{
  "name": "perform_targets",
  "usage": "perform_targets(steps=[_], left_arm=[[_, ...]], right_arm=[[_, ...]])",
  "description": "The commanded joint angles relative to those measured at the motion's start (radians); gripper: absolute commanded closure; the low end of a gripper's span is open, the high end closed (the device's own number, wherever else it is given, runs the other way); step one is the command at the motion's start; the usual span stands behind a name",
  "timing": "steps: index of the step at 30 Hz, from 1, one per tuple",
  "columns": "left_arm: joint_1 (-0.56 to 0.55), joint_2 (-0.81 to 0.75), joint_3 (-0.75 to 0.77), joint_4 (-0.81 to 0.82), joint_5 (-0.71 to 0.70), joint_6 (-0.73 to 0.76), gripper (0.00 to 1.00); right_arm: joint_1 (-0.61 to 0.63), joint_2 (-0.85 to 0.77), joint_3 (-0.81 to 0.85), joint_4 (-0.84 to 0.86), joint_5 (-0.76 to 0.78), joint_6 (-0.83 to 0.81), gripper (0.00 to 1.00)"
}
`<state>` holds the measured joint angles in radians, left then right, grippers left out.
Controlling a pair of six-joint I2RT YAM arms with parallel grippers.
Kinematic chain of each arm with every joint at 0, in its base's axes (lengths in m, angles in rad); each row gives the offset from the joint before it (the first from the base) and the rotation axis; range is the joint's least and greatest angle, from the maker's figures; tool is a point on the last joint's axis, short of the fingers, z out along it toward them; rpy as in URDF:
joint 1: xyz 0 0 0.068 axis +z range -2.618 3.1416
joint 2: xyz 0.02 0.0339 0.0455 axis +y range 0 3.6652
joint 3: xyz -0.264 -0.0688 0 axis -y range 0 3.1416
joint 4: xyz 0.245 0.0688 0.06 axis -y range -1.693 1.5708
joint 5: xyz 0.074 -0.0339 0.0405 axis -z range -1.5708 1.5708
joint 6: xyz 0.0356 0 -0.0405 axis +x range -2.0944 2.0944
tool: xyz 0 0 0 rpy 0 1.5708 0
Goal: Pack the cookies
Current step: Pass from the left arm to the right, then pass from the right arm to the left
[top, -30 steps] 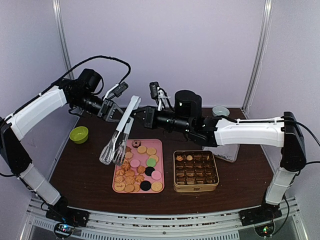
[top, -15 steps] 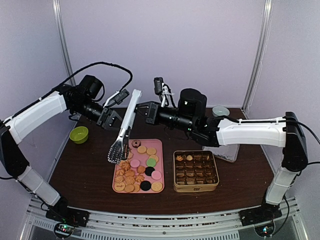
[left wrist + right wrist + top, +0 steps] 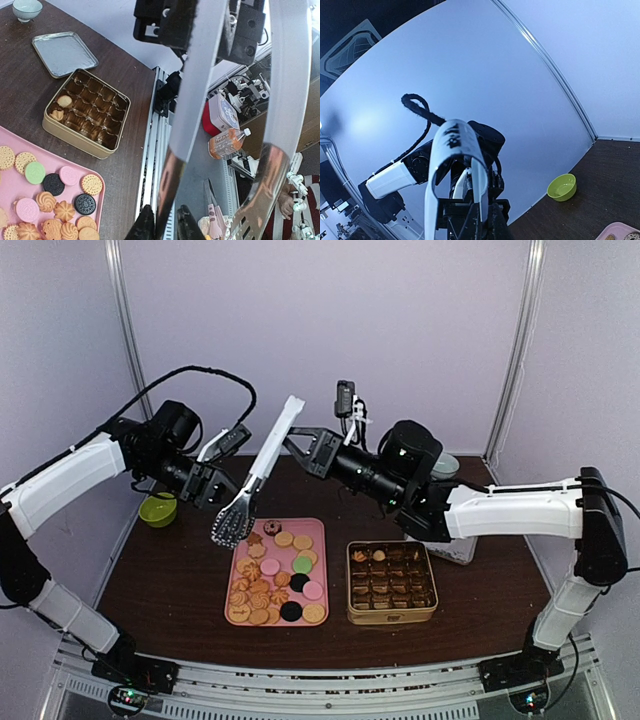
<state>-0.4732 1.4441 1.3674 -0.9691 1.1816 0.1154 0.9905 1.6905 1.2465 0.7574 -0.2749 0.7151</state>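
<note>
The right fingers (image 3: 303, 440) are pressed together on the white handle end of a pair of steel-tipped tongs (image 3: 262, 465), holding it slanted in the air. The left fingers (image 3: 144, 228), black and blunt-tipped, stand a narrow gap apart on either side of one flat, mirror-bright blade lower down; whether they pinch it cannot be told. Just below the left fingers the tongs end in scalloped, ridged tips that hang above the far left corner of a smooth pink rectangular tray (image 3: 317, 527). On that tray, well under both pairs of fingers, lie the cookies (image 3: 270, 567): round tan biscuits with dotted faces, ridged golden swirls and flower shapes, plus flat pink, green and black discs. Beyond the tray, under the right arm, sits a square gold tin (image 3: 392, 618) divided into small dark cells, a few of them holding cookies, with its dull grey lid (image 3: 65, 52) lying flat just beside it. A glossy lime-green bowl (image 3: 158, 510) rests on the dark wood-grain desk (image 3: 165, 585), outward of the left fingers.
</note>
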Motion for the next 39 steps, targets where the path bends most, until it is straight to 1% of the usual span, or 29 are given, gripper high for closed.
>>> perform_targets(steps=[1, 3, 6, 7, 10, 11, 12, 13, 14, 18, 21, 23, 26, 29, 34, 37, 39], left_arm=[[-0.004, -0.031, -0.017, 0.010, 0.066, 0.036, 0.76], [-0.005, -0.030, -0.018, 0.010, 0.069, 0.042, 0.67], [-0.012, -0.027, -0.021, 0.010, 0.074, 0.062, 0.65], [-0.013, -0.024, -0.019, 0.010, 0.075, 0.066, 0.68], [-0.013, -0.018, -0.008, 0.010, 0.071, 0.067, 0.84], [-0.013, -0.018, -0.006, 0.011, 0.066, 0.071, 0.92], [-0.013, -0.022, -0.003, 0.009, 0.060, 0.077, 0.97], [-0.014, -0.023, 0.002, -0.002, 0.047, 0.090, 1.00], [-0.013, -0.026, 0.012, -0.022, 0.029, 0.116, 1.00], [-0.013, -0.036, 0.072, -0.092, -0.070, 0.216, 1.00], [-0.014, -0.044, 0.105, -0.095, -0.123, 0.240, 1.00], [-0.014, -0.038, 0.124, -0.102, -0.130, 0.248, 1.00], [-0.015, -0.031, 0.127, -0.105, -0.134, 0.248, 1.00], [-0.015, -0.024, 0.119, -0.103, -0.137, 0.252, 1.00], [-0.017, -0.026, 0.116, -0.103, -0.152, 0.270, 1.00], [-0.018, -0.026, 0.107, -0.112, -0.166, 0.280, 1.00], [-0.018, -0.027, 0.103, -0.119, -0.173, 0.287, 1.00]], right_arm=[[0.000, -0.039, -0.026, 0.129, 0.053, 0.023, 1.00], [0.003, -0.038, -0.023, 0.138, 0.063, 0.022, 1.00], [0.010, -0.033, -0.015, 0.145, 0.065, 0.017, 1.00], [0.011, -0.033, -0.013, 0.146, 0.064, 0.014, 1.00], [0.011, -0.039, -0.022, 0.148, 0.059, 0.009, 1.00], [0.012, -0.042, -0.029, 0.145, 0.057, 0.007, 1.00], [0.011, -0.048, -0.034, 0.137, 0.049, 0.005, 1.00], [0.008, -0.055, -0.040, 0.123, 0.035, 0.004, 0.98], [0.003, -0.065, -0.053, 0.107, 0.006, 0.003, 0.89], [-0.045, -0.126, -0.126, 0.056, -0.146, 0.023, 0.44], [-0.081, -0.166, -0.169, -0.008, -0.296, 0.005, 0.26], [-0.092, -0.191, -0.177, -0.069, -0.369, -0.026, 0.19], [-0.096, -0.218, -0.159, -0.151, -0.425, -0.077, 0.13], [-0.096, -0.212, -0.097, -0.223, -0.455, -0.118, 0.11], [-0.102, -0.096, 0.077, -0.333, -0.547, -0.137, 0.15], [-0.105, -0.039, 0.141, -0.336, -0.569, -0.121, 0.16], [-0.105, -0.020, 0.154, -0.302, -0.574, -0.099, 0.17]])
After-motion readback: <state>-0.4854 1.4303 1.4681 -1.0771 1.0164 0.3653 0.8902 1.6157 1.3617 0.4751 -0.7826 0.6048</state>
